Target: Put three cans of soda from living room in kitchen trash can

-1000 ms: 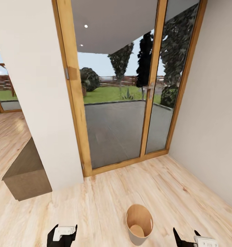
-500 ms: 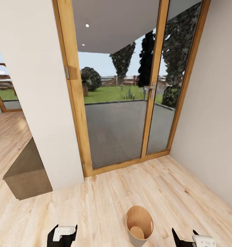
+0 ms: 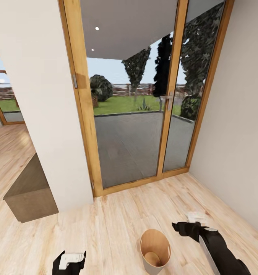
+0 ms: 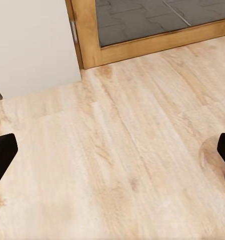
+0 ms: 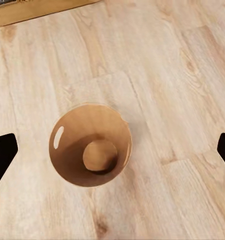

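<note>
Round trash can (image 3: 154, 250) stood on wood floor (image 3: 106, 225), right gripper (image 5: 112, 150) spread wide above it, holding nothing, left gripper (image 4: 112, 155) open too, glass door (image 3: 136, 95) behind.

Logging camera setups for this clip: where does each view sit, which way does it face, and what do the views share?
Head view: on the robot's head, facing forward and down at the glass door and plank floor; shows the left end effector, the right end effector and the trash can.
Left wrist view: near the left end effector, looking down at floor and door frame; dark fingertips at the edges.
Right wrist view: above the trash can, looking into it; fingertips spread wide.
Shared: head and right wrist both show the trash can, empty.
</note>
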### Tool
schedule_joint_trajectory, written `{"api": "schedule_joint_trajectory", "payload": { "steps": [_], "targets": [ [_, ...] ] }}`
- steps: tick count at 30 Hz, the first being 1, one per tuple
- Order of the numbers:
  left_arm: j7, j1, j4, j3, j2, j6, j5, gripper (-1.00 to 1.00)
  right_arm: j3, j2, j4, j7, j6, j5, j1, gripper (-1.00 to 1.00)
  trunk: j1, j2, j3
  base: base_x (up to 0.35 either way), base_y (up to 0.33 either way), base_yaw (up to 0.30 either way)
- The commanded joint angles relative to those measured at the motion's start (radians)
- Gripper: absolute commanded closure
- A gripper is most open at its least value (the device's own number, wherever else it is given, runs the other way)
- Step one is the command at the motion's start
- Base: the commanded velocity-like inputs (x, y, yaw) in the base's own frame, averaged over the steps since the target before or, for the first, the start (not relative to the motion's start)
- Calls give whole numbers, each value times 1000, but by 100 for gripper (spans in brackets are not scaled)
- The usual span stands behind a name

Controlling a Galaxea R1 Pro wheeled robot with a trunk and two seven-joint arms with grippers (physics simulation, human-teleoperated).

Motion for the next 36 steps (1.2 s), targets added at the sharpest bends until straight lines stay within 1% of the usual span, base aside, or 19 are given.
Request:
{"api": "schedule_joint_trajectory", "payload": {
  "steps": [1, 2, 3, 4, 5, 6, 9, 13, 14, 15, 16, 17, 24, 36],
  "targets": [
    [0, 0, 1, 0, 0, 0, 0, -100, 30, -2, 33, -2, 43, 2, -72, -100, 0, 0, 0, 0, 0, 0],
    [0, -1, 2, 0, 0, 0, 1, -100, 43, -4, 56, -3, 68, 2, -109, -100, 0, 0, 0, 0, 0, 0],
    [0, 0, 3, 0, 0, 0, 1, -100, 63, -5, 121, -5, 120, 2, -187, -100, 0, 0, 0, 0, 0, 0],
    [0, 0, 3, 0, 0, 0, 1, -100, 63, -5, 121, -5, 120, 2, -187, -100, 0, 0, 0, 0, 0, 0],
    [0, 0, 3, 0, 0, 0, 2, -100, 76, -6, 207, -6, 163, 2, -267, -100, 0, 0, 0, 0, 0, 0],
    [0, 0, 3, 0, 0, 0, 2, -100, 81, -7, 257, -7, 179, 2, -306, -100, 0, 0, 0, 0, 0, 0],
    [0, 0, 3, 0, 0, 0, 3, -100, 91, -8, 422, -9, 209, 3, -422, -100, 0, 0, 0, 0, 0, 0],
    [0, 0, 4, 0, 0, 0, 5, -100, 97, -8, 645, -15, 228, 4, -578, -100, 0, 0, 0, 0, 0, 0],
    [0, 0, 3, 0, 0, 0, 7, -100, 98, -8, 739, -18, 233, 5, -648, -100, 0, 0, 0, 0, 0, 0],
    [-1, 0, 3, 0, 0, 1, 8, -100, 99, -7, 812, -21, 240, 5, -704, -100, 0, 0, 0, 0, 0, 0],
    [-1, 0, 3, 0, 0, 1, 7, -100, 100, -6, 880, -28, 252, 4, -756, -100, 0, 0, 0, 0, 0, 0],
    [-1, 0, 4, 0, 0, 1, 5, -100, 102, 1, 921, -42, 279, 4, -788, -100, 0, 0, 0, 0, 0, 0],
    [-2, 0, 4, 0, 0, 1, 7, -100, 104, 17, 949, -67, 303, 2, -806, -100, 0, 0, 0, 0, 0, 0],
    [0, 0, 4, 3, 0, 2, 8, -100, 107, 28, 945, -70, 325, 3, -810, -100, 0, 0, 0, 0, 0, 0]
  ]
}}
